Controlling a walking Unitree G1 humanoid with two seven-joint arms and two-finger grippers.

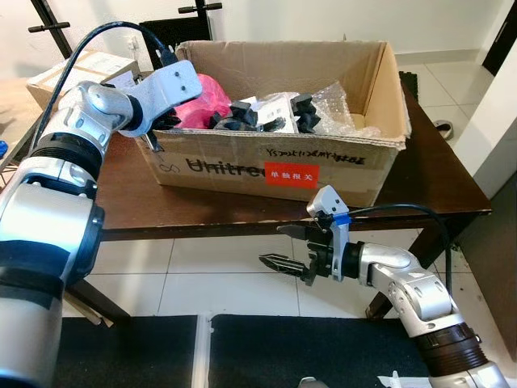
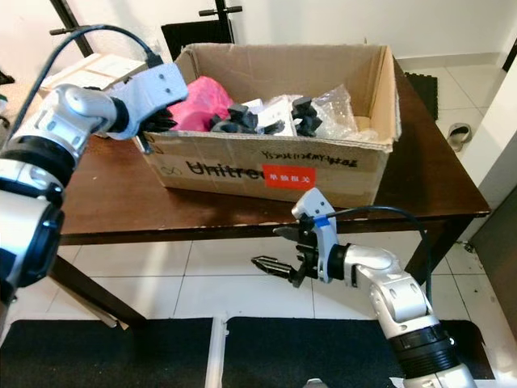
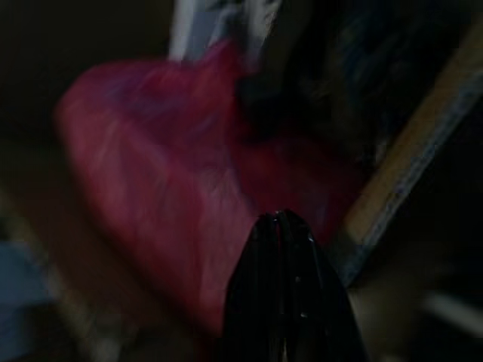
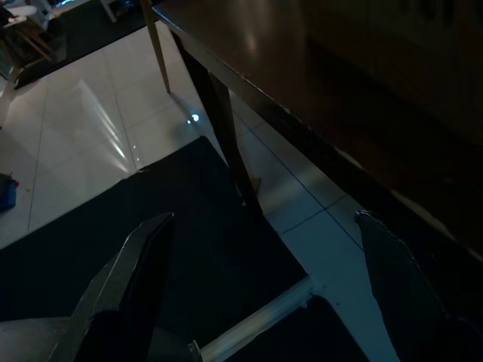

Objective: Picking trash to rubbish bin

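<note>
White tiled floor (image 1: 242,271), and a dark brown wooden table (image 1: 121,194) with a big open cardboard box (image 1: 266,166) sitting on top. The box has black lettering and a red label (image 1: 292,175) on the front wall. Behind it, at the table's far left, there's a smaller closed cardboard carton (image 1: 85,69), and a black floor mat (image 1: 283,352) lies on the tiles right below the table's near edge.

Inside the box it's a jumble: a pink plastic bag (image 1: 206,101) at the left end, some black foam-looking chunks (image 1: 242,117) in the middle, and crinkly clear plastic wrap (image 1: 335,109) toward the right. The front wall hides the lower part of all of it, so can't say what's underneath.

The left gripper (image 3: 283,249) reaches over the box's left corner, right up against the pink bag. The left wrist view is dark and blurry, but the two black fingers look pressed together, tips just short of the bag, nothing between them as far as I can tell.

The right gripper (image 1: 283,246) is out in front of the table, below the tabletop edge, well apart from the box. Its fingers are spread wide and hold nothing, with the table leg (image 4: 226,143) and the mat beyond them in the right wrist view.
</note>
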